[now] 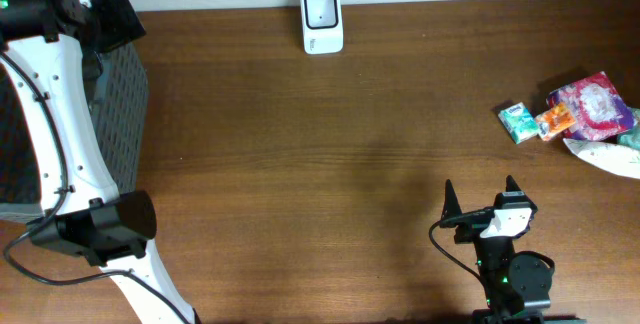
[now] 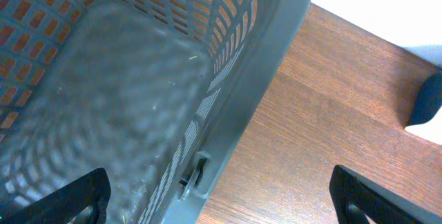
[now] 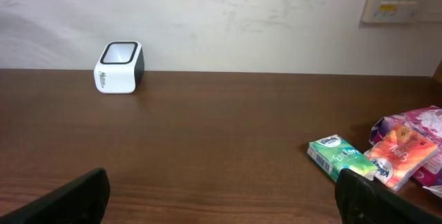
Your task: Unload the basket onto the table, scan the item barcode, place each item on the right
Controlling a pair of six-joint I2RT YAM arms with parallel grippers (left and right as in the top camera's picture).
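Observation:
The white and black barcode scanner (image 1: 322,21) stands at the table's far edge, also visible in the right wrist view (image 3: 119,67). The items lie at the right: a green tissue pack (image 1: 518,122) (image 3: 340,157), an orange pack (image 1: 556,121) (image 3: 400,156) and a pink pack (image 1: 595,104). My right gripper (image 1: 481,199) (image 3: 221,203) is open and empty, low over the table near the front edge, left of the green pack. My left gripper (image 2: 221,203) is open and empty, over the rim of a grey basket (image 2: 138,79).
The grey mesh basket (image 1: 125,114) stands at the table's left end under the left arm (image 1: 60,124). A white bag (image 1: 610,156) lies at the right edge beside the packs. Bare brown tabletop (image 1: 330,164) stretches between scanner, packs and grippers.

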